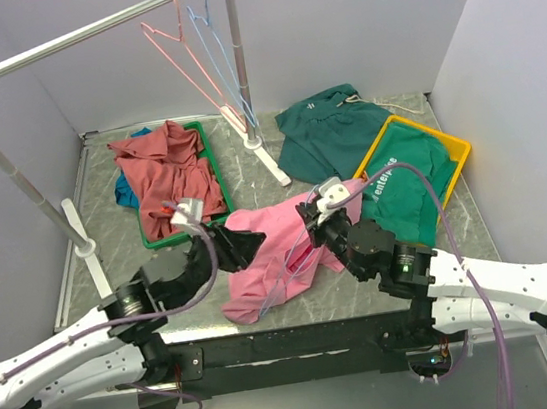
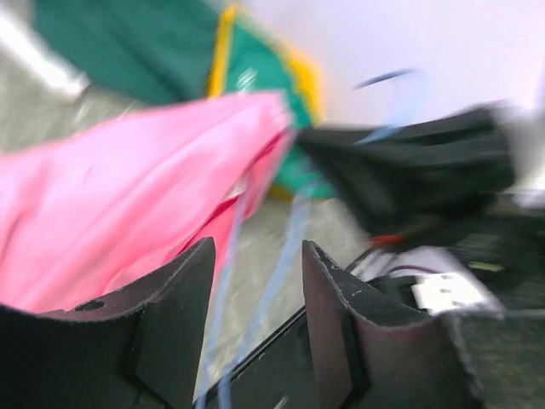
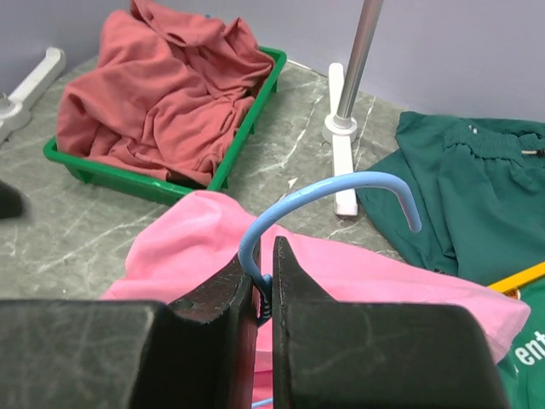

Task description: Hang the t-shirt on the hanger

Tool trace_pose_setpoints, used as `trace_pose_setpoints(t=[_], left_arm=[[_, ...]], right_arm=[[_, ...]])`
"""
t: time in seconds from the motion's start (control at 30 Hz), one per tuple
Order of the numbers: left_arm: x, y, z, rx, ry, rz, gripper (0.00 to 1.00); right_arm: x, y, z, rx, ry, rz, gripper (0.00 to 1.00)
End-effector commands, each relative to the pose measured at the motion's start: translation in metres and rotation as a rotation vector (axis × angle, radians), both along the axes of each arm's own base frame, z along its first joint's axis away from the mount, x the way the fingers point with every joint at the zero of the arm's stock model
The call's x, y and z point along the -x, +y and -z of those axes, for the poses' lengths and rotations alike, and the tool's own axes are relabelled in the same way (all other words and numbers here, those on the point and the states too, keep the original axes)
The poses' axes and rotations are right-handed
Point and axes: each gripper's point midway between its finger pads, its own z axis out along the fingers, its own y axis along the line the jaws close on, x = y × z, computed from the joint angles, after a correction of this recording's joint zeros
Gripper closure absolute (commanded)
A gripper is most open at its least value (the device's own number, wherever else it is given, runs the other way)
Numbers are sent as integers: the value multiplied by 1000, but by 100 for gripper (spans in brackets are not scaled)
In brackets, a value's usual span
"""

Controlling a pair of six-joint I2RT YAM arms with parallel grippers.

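Note:
The bright pink t-shirt (image 1: 271, 260) lies crumpled on the table between my two grippers. My right gripper (image 1: 314, 227) is shut on the twisted neck of the light-blue wire hanger (image 3: 341, 187). The hanger's hook curves up above the fingers in the right wrist view, with the t-shirt (image 3: 196, 247) just behind. My left gripper (image 1: 246, 243) is open at the shirt's left side. In the left wrist view two blue hanger wires (image 2: 285, 256) run between its spread fingers without being clamped, and the t-shirt (image 2: 128, 204) is at the left. The rest of the hanger is in plain sight against the cloth.
A green tray (image 1: 148, 243) with a brick-red shirt (image 1: 163, 169) stands at the back left. A yellow tray (image 1: 460, 148) holds a dark green shirt at the right, and another green garment (image 1: 330, 132) lies behind. The rack pole (image 1: 242, 78) carries a pink hanger (image 1: 177, 46) and a second blue hanger (image 1: 215, 46).

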Motion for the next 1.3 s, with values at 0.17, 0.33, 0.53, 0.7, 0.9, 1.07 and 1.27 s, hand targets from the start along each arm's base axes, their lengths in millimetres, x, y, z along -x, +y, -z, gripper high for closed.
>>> trace_pose_setpoints(t=[0.17, 0.33, 0.53, 0.7, 0.9, 1.07, 1.27], left_arm=[[-22, -39, 123, -220, 336, 34, 46], [-32, -63, 158, -278, 404, 38, 46], [-41, -70, 178, -243, 431, -8, 47], [-40, -81, 187, -239, 445, 21, 48], [-46, -63, 205, -254, 476, -80, 76], [-45, -44, 190, -218, 449, -124, 99], [-38, -17, 159, -133, 413, -169, 99]], right_arm=[[1, -8, -23, -107, -45, 35, 100], [1, -7, -26, -114, -47, 30, 100], [2, -7, -28, -116, -47, 29, 100], [0, -10, -29, -112, -50, 56, 100], [-6, -19, -29, -95, -48, 124, 100], [-14, -33, -27, -80, -46, 235, 100], [-25, -45, -46, -68, -78, 366, 100]])
